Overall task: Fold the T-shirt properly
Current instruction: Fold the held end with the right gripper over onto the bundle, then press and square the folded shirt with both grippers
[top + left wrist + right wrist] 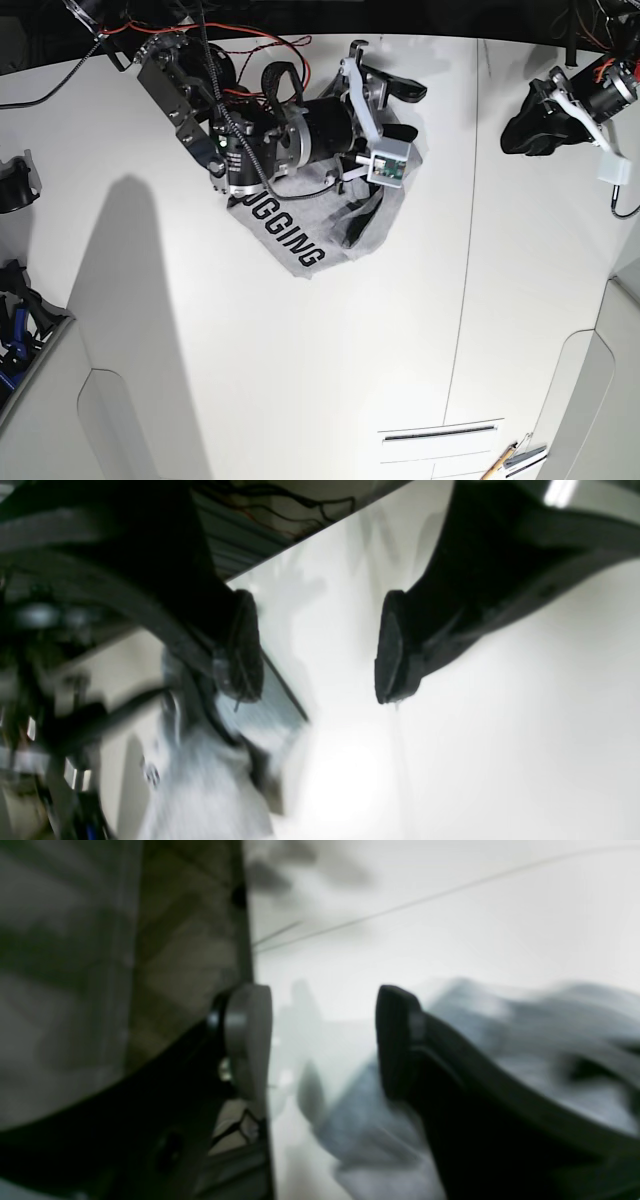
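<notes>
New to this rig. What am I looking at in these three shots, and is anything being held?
Two robot arms work over a white table. The base view looks down from above; the other two are cameras mounted on each wrist, looking past that arm's tool. On the table lies a crumpled light grey T-shirt with black block lettering. The right tool hangs over the shirt, open and empty. The left tool is off at the table's side, also open, holding nothing. Both wrist views are blurred.

The T-shirt (318, 225) lies crumpled, black lettering up, on the white table (330, 360) beneath the right arm (270, 125).
</notes>
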{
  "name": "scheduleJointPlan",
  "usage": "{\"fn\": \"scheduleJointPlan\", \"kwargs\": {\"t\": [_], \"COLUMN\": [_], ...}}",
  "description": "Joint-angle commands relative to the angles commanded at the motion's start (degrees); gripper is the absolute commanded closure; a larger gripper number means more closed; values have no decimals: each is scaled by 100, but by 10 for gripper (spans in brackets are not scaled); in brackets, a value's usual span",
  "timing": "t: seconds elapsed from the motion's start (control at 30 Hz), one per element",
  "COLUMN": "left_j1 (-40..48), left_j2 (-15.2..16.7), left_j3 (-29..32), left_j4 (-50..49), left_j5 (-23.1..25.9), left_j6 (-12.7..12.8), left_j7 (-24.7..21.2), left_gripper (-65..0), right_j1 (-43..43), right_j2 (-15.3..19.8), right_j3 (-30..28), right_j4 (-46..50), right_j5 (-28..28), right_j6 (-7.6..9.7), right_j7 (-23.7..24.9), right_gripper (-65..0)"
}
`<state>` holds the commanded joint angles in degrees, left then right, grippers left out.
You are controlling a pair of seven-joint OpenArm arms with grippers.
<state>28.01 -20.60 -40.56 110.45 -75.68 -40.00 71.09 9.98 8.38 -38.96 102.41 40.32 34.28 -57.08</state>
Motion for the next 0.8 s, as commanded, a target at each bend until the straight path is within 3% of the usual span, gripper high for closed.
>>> {"fn": "scheduleJointPlan", "kwargs": {"t": [0.13, 0.27, 0.33, 0.43, 0.6, 0.7, 0.8], "left_j1": [0, -4, -4, -2, -7, -7, -7], "left_j2": [-166, -195, -195, -195, -195, -195, -195], "left_j3": [-308, -306, -306, -306, -306, -306, -295], "left_j4": [0, 0, 0, 0, 0, 0, 0], "left_j5": [-42, -168, -168, -166, -168, -238, -345], "left_j6": [0, 0, 0, 0, 0, 0, 0], "left_j7": [7, 11, 11, 11, -15, -17, -15], "left_gripper": [-390, -390, -390, -390, -390, -390, -390], "right_j1": [2, 15, 15, 15, 13, 15, 15], "right_j2": [-173, -546, -645, -649, -627, -616, -619], "right_j3": [37, 861, 1558, 2706, 4350, 4599, 4426], "right_j4": [111, 144, 144, 144, 46, -437, -1237], "right_j5": [-70, -400, -433, -431, -431, -431, -295], "right_j6": [-2, -109, -111, -111, -109, -109, -109], "right_j7": [219, 232, 269, 352, 439, 501, 691], "right_gripper": [-328, -307, -210, 0, 0, 0, 0]}}
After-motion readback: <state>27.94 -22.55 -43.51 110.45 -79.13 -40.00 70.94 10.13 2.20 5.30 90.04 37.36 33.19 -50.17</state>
